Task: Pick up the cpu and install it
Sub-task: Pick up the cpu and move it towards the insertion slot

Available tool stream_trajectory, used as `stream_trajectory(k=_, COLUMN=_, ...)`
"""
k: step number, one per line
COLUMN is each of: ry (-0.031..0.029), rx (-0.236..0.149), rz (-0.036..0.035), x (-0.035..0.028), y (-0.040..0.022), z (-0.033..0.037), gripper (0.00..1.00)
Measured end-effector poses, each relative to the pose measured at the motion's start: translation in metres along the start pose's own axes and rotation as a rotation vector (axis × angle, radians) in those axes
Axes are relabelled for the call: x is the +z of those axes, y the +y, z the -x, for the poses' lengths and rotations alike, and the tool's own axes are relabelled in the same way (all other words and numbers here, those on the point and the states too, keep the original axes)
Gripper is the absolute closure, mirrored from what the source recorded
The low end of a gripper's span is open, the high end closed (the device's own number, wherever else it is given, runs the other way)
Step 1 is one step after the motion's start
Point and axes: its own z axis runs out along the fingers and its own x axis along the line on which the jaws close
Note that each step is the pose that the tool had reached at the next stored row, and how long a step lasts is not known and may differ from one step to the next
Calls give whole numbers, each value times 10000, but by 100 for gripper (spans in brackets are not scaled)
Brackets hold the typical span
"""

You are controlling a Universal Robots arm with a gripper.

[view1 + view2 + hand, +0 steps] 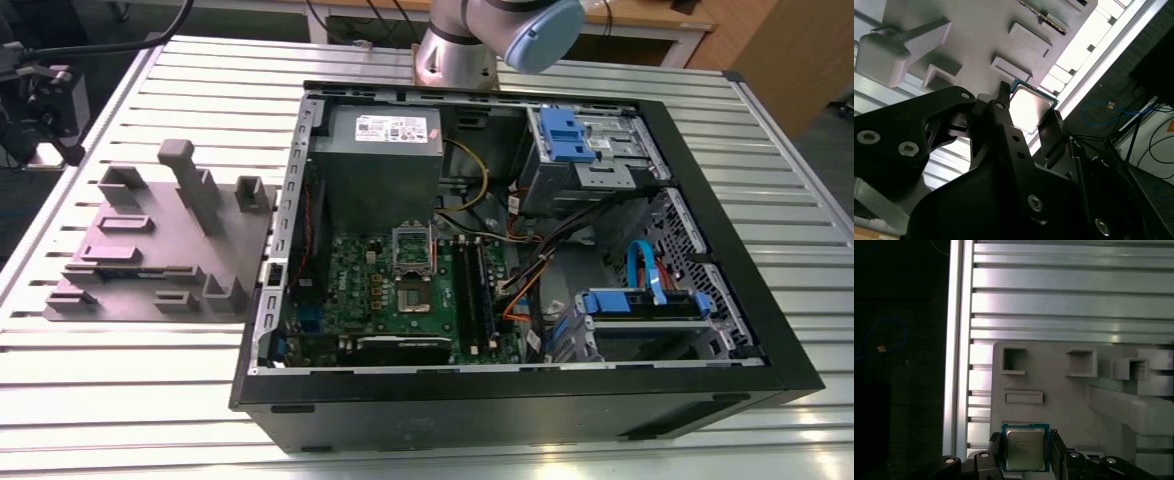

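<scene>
gripping the cpu (1025, 450) by two opposite edges, with the gripper (1025, 437) drawn narrow to the chip's own width. no gap to be seen in the first wrist view between the fingers (994, 452) and the chip's green border, so judged as held rather than merely straddled. taken by the edges, most likely, to keep the pads off the metal top and the underside. held flat, lid toward the camera, at the rim of the grey-mauve plastic block (1054, 390); cannot tell whether resting on it or lifted clear.

around the chip on the block: two open square pockets (1014, 361), a shallow rectangular recess (1024, 398), a long raised bar (1124, 407). past the block, the slatted aluminium table (1069, 295).

in the exterior view, upright posts (187, 180) rising from the block, at 9 o'clock of the open computer case (747, 330). inside the case, the motherboard (354, 270) with the socket (414, 295) near its middle. standing between block and socket: the case's side wall (287, 250), at 9 o'clock of the board. crowding the socket: memory sticks (474, 285) at 3 o'clock, orange and black cables (527, 290) further out the same way, the power supply (387, 135) at 12 o'clock.
</scene>
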Motion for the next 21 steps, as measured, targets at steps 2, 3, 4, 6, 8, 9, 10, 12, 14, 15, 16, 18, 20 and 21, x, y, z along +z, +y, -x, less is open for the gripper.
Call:
stream_trajectory(k=2, ry=0, rx=1, rz=-1, x=-7, y=1, z=0, gripper=53)
stream_trajectory(k=3, ry=0, rx=2, rz=0, x=-10, y=1, z=0, gripper=53)
stream_trajectory(k=4, ry=0, rx=3, rz=-1, x=-13, y=1, z=0, gripper=53)
stream_trajectory(k=6, ry=-1, rx=4, rz=-2, x=-19, y=2, z=0, gripper=53)
stream_trajectory(k=8, ry=-1, rx=5, rz=-2, x=-24, y=3, z=0, gripper=53)
stream_trajectory(k=9, ry=0, rx=6, rz=-3, x=-26, y=3, z=0, gripper=53)
stream_trajectory(k=10, ry=-1, rx=7, rz=-3, x=-28, y=3, z=0, gripper=53)
stream_trajectory(k=12, ry=-1, rx=8, rz=-4, x=-32, y=4, z=0, gripper=53)
stream_trajectory(k=14, ry=0, rx=8, rz=-6, x=-35, y=5, z=0, gripper=53)
stream_trajectory(k=15, ry=-1, rx=9, rz=-6, x=-36, y=5, z=0, gripper=53)
stream_trajectory(k=16, ry=-1, rx=9, rz=-6, x=-38, y=6, z=0, gripper=53)
stream_trajectory(k=18, ry=0, rx=11, rz=-8, x=-42, y=7, z=0, gripper=53)
stream_trajectory(k=20, ry=-1, rx=24, rz=-17, x=-64, y=16, z=0, gripper=53)
stream_trajectory(k=21, ry=-2, rx=47, rz=-30, x=-80, y=28, z=0, gripper=53)
